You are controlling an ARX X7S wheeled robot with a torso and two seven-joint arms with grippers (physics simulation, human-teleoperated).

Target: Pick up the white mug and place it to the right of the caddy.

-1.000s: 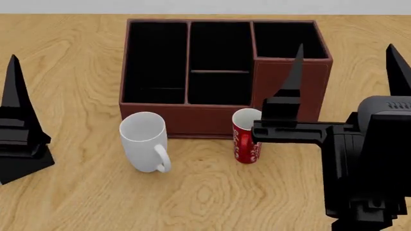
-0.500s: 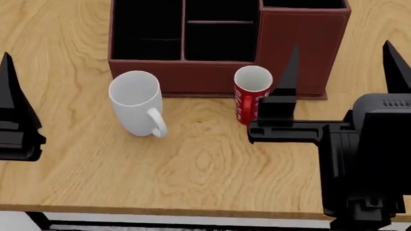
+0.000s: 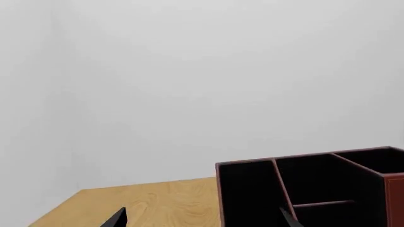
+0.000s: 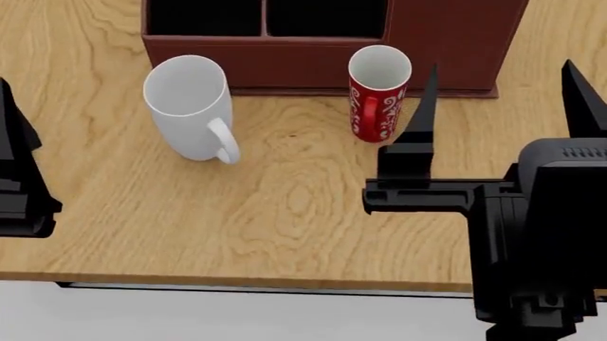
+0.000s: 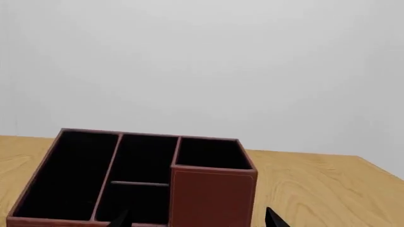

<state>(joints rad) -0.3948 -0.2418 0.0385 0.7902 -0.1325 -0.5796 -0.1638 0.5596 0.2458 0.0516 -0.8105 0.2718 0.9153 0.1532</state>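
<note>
The white mug (image 4: 187, 106) stands upright on the wooden table, handle toward the near right, just in front of the caddy's left part. The dark red-brown caddy (image 4: 313, 53) is at the top of the head view, cut off by the frame; it also shows in the left wrist view (image 3: 315, 189) and the right wrist view (image 5: 211, 194). My left gripper (image 4: 17, 177) is at the far left, well left of the mug; its fingertips stand wide apart in the left wrist view (image 3: 202, 220). My right gripper (image 4: 501, 106) is open and empty, right of both mugs (image 5: 197, 220).
A slimmer red mug with white swirls (image 4: 377, 92) stands in front of the caddy's taller right section, close to my right gripper's left finger (image 4: 425, 106). The table's front edge (image 4: 237, 278) runs below, with pale floor beyond it.
The head view has shifted: mugs and caddy have slid up the frame and the table's front edge has come into view. Neither mug has moved on the table. Both grippers stay open.
</note>
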